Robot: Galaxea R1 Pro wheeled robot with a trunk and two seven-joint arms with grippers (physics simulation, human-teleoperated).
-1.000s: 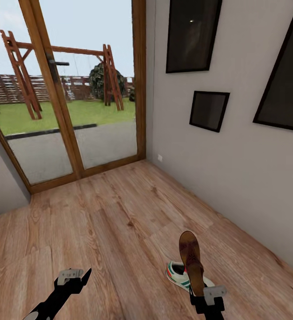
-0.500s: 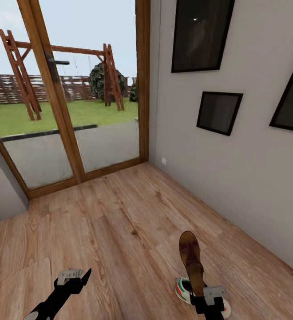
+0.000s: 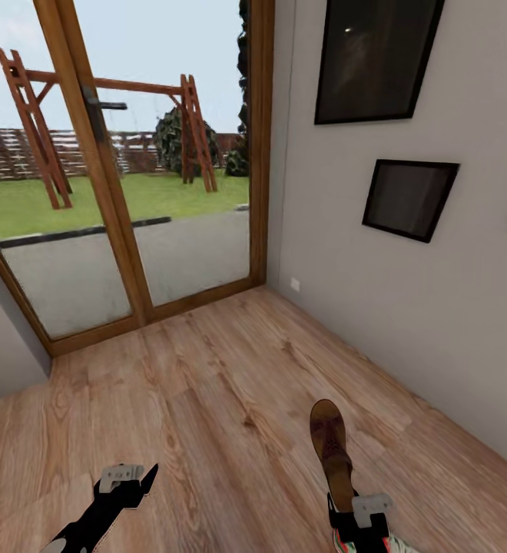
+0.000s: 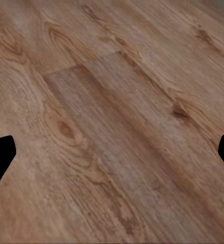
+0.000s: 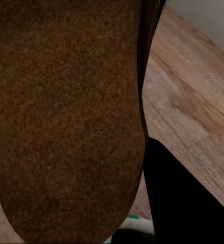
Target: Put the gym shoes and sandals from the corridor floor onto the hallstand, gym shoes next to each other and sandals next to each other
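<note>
My right gripper (image 3: pixel 348 501) is shut on a dark brown sandal (image 3: pixel 331 444), which sticks up and forward above the corridor floor (image 3: pixel 207 399). In the right wrist view the sandal's sole (image 5: pixel 66 112) is right in front of the camera. One gym shoe (image 3: pixel 395 544), white with green and red, peeks out at the picture's lower edge under the right arm, on the floor. My left gripper (image 3: pixel 134 476) hangs low at the left, open, with only wood planks between its fingertips (image 4: pixel 1 157). The hallstand is out of view.
A glazed wooden door (image 3: pixel 123 192) closes the corridor's far end, with a garden and swing frame outside. A grey wall (image 3: pixel 407 307) with dark framed pictures (image 3: pixel 409 198) runs along the right. A grey wall corner (image 3: pixel 0 346) stands at the left.
The whole picture has shifted, so the camera has moved. The gym shoe has slid to the picture's lower edge. Both grippers keep their places in the view, with the sandal still held.
</note>
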